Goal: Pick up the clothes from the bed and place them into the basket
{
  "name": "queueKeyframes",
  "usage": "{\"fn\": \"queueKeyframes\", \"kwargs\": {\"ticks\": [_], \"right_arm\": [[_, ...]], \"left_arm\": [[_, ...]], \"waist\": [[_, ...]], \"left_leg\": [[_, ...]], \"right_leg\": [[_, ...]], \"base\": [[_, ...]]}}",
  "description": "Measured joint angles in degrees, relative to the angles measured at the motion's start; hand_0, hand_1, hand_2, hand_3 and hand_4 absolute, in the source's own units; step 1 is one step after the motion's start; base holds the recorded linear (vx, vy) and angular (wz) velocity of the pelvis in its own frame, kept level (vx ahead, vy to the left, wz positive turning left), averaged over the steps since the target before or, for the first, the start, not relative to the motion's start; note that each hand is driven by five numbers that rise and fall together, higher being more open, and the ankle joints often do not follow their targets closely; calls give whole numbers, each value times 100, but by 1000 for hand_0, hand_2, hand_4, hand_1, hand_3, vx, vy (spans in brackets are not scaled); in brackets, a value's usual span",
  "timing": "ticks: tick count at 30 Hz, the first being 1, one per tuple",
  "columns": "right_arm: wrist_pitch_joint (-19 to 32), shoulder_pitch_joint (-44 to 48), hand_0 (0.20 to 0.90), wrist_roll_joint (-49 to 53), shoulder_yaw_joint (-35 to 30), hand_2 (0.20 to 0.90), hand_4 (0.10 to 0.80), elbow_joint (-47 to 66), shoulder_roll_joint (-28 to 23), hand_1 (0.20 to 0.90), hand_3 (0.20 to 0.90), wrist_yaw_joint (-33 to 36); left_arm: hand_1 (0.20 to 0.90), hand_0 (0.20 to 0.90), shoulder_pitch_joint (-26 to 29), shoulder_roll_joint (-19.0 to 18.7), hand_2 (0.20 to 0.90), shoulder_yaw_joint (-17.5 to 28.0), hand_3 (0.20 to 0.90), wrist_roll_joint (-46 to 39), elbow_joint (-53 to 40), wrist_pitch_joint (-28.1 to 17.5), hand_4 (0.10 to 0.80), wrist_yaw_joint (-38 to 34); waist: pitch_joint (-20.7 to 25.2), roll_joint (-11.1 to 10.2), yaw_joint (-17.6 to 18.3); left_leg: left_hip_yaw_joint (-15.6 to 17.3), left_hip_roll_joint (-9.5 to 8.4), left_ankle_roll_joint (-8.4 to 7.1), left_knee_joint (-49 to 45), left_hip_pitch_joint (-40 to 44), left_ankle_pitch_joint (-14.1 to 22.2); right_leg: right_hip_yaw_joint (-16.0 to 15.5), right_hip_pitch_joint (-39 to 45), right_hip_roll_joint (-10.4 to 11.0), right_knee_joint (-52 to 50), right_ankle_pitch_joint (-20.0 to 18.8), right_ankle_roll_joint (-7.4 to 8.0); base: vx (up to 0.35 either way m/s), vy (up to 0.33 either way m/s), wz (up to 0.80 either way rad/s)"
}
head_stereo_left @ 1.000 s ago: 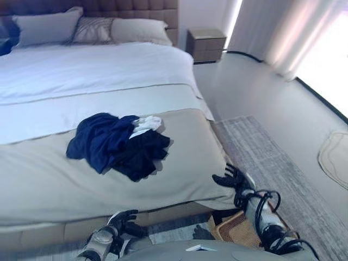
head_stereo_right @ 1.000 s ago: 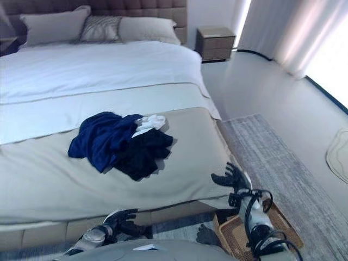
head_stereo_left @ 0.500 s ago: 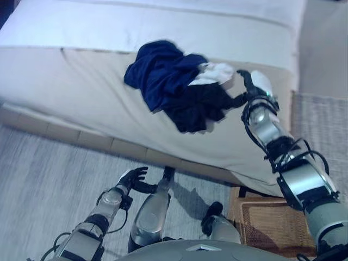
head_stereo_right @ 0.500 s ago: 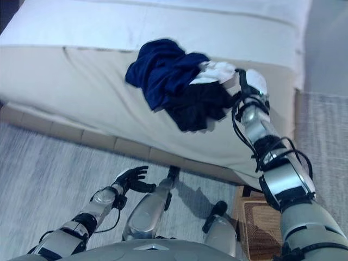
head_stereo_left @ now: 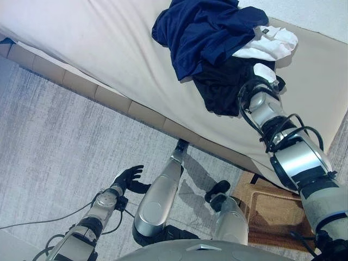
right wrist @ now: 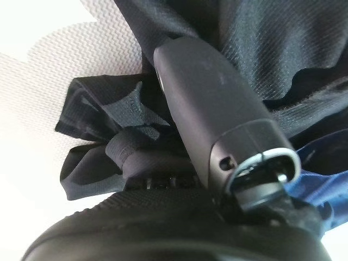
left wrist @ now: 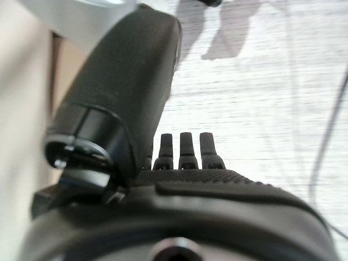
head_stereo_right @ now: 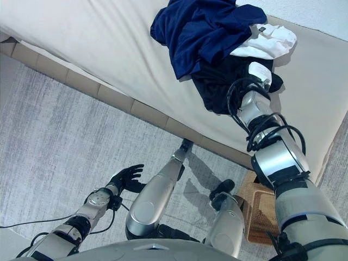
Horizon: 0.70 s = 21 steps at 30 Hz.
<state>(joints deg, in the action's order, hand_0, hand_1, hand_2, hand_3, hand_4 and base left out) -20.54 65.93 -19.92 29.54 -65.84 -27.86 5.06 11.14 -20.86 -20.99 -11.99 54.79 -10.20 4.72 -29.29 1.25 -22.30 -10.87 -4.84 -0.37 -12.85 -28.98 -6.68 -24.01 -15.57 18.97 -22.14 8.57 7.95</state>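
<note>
Currently: wicker basket (head_stereo_left: 272,209) on floor, contents not discernible; clothes (head_stereo_left: 217,43) on bed (head_stereo_left: 98,38); right hand (head_stereo_right: 260,73) fingers buried in cloth, state unclear; left hand (head_stereo_left: 128,178) fingers spread.

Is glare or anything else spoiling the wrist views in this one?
Right wrist view: the right robot hand blocks the middle, the clothes behind it are lit dimly, and the bed cover glares white. Left wrist view: the left robot hand covers much; the rug is evenly lit.

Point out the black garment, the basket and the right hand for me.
black garment (head_stereo_left: 220,87): left eye view, on its middle folds.
basket (head_stereo_left: 274,209): left eye view, on its woven bottom.
right hand (right wrist: 217,117): right wrist view, on the thumb pressed into the cloth.
</note>
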Motion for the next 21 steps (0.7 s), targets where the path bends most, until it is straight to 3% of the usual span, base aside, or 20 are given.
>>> {"fn": "queueKeyframes", "kwargs": {"ticks": [1,4,7,10,13,17,21], "right_arm": [[-71,102,300,-34,79,300,100,-54,-9,300,200,-134],[-88,220,300,108,69,300,100,-96,-20,300,200,38],[-67,176,300,760,-46,300,100,253,-54,300,200,738],[94,-337,300,1220,-518,300,100,1836,-77,300,200,1873],[333,-1035,300,1172,-1133,300,100,3597,-82,300,200,2533],[519,-1658,300,892,-1866,300,100,5468,-319,300,200,3242],[677,-1976,300,669,-2700,300,100,6314,-786,300,200,3853]], "left_arm": [[900,900,1,-3,900,1,900,-36,-117,3,800,0],[900,900,-5,-6,900,-9,900,-38,-220,34,800,7],[900,900,-92,-19,900,14,900,-46,-223,69,800,-48],[900,900,-242,-22,900,81,900,-45,-209,125,800,-115],[900,900,-364,-8,900,299,900,-38,-157,148,800,-179],[900,900,-527,-57,900,722,900,98,-116,283,800,-208],[900,900,-669,-172,900,1023,900,382,-100,523,800,-200]], "waist": [[1,0,-5],[3,-3,-25],[5,-7,24],[2,-17,118],[-23,-96,196],[17,-382,506],[293,-742,825]], "left_leg": [[-39,14,-1,-1,-34,1],[-46,73,-11,0,-87,-6],[-38,110,-14,0,-83,-8],[128,191,-27,-43,0,-20],[359,291,-1,98,436,-29],[614,381,-22,500,1249,57],[796,504,-64,623,1552,103]], "right_leg": [[-14,-18,-26,23,42,5],[-15,-70,-86,37,58,23],[18,-38,-158,167,50,14],[179,88,-279,370,-103,-89],[314,458,-366,690,-359,-154],[432,1243,-483,1351,-505,-98],[607,1490,-632,1622,-599,-62]], "base": [[-17,-62,1],[-23,-72,-3],[-38,-72,-7],[-38,-39,-22],[-2,-38,-33],[117,-56,-31],[103,-7,-30]]}}
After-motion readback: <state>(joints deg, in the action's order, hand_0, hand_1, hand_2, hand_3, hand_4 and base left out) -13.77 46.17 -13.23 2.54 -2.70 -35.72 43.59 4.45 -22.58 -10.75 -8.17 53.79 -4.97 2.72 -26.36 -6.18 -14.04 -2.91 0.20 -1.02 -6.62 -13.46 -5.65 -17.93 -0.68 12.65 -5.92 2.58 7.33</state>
